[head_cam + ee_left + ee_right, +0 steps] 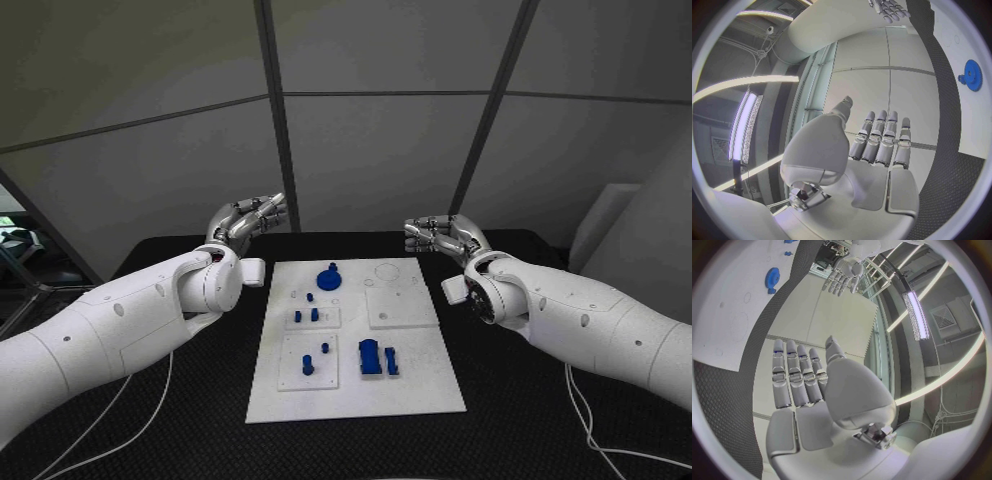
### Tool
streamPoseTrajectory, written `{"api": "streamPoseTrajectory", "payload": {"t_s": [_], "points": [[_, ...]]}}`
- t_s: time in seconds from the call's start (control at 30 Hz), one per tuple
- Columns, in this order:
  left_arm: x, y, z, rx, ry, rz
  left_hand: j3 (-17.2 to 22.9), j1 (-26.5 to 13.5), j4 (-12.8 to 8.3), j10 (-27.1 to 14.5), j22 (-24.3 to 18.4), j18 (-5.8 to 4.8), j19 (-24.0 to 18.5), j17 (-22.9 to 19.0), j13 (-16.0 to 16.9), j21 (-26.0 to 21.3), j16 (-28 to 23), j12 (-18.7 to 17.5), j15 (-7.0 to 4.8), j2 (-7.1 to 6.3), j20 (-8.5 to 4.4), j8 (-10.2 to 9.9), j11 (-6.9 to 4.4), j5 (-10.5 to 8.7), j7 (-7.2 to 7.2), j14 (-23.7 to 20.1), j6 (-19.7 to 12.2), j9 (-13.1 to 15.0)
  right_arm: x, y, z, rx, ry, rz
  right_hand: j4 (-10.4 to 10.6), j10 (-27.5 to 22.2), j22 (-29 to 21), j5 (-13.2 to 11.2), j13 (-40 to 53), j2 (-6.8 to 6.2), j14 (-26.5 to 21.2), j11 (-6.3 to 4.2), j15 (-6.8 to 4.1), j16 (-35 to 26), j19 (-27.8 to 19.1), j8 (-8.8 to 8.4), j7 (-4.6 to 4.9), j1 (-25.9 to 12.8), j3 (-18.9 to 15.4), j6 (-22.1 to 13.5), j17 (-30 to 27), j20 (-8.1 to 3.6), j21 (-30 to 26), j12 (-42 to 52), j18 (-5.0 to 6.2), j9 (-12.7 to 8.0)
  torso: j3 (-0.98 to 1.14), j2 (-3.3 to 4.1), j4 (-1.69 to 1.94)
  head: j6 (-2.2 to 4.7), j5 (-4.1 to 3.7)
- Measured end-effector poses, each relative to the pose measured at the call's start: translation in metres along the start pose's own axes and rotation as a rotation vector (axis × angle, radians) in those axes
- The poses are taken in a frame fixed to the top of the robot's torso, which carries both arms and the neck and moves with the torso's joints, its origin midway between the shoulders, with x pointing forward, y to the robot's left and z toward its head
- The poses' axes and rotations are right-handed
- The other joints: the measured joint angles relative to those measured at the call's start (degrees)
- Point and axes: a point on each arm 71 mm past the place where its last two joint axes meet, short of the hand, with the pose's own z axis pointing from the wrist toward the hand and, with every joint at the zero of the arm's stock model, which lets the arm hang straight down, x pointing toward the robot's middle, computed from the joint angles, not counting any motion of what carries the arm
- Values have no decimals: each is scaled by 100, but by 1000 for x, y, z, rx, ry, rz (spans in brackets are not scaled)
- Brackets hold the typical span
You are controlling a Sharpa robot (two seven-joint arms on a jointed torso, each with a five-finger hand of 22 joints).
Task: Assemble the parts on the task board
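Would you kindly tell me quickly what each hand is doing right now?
Left hand: open, fingers straight, holding nothing.
Right hand: open, holding nothing.

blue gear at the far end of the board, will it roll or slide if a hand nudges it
The blue gear seems to lie flat on the task board, so it would probably slide, not roll. It looks rigid and light. Its thin edge may be awkward to pinch.
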Motion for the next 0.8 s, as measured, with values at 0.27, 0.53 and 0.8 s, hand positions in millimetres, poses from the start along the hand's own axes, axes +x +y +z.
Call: {"api": "streamPoseTrajectory", "payload": {"t_s": [0.27,0.53,0.8], "points": [[20,3,-14,-19,41,11,-213,-1974,-242,-1322,-474,-357,-766,-242,-179,-153,-208,-248,-247,86,-418,-183,-262,-251,-225,-1220,-1285,-189,10,8,-11,-9,18,21,-344,-1530,-360,-280,-183,-272,-1601,-215,-369,-167,-1470,-172,-260,-2141,264,-1342,-219,-322,-380,-178,-228,-212,37,46,54,237,2],[56,7,-50,-42,65,50,-599,-3452,-297,-2306,-828,-712,-1328,-303,-228,-198,-280,-327,-612,109,-740,-210,-593,-599,-621,-2134,-2249,-233,35,29,-40,-31,-1,103,-477,-2691,-539,-576,-231,-577,-2816,-607,-536,-197,-2584,-207,-581,-3771,641,-2360,-605,-567,-477,-216,-331,-605,108,116,143,501,24],[72,5,-74,-35,16,97,-692,-4451,-311,-2978,-1069,-718,-1709,-319,-238,-198,-282,-328,-814,116,-979,-231,-838,-662,-754,-2752,-2897,-245,45,41,-64,-17,-94,173,-497,-3474,-580,-642,-243,-654,-3637,-734,-576,-218,-3337,-212,-850,-4875,785,-3053,-709,-927,-503,-216,-630,-719,126,136,168,529,25]]}}
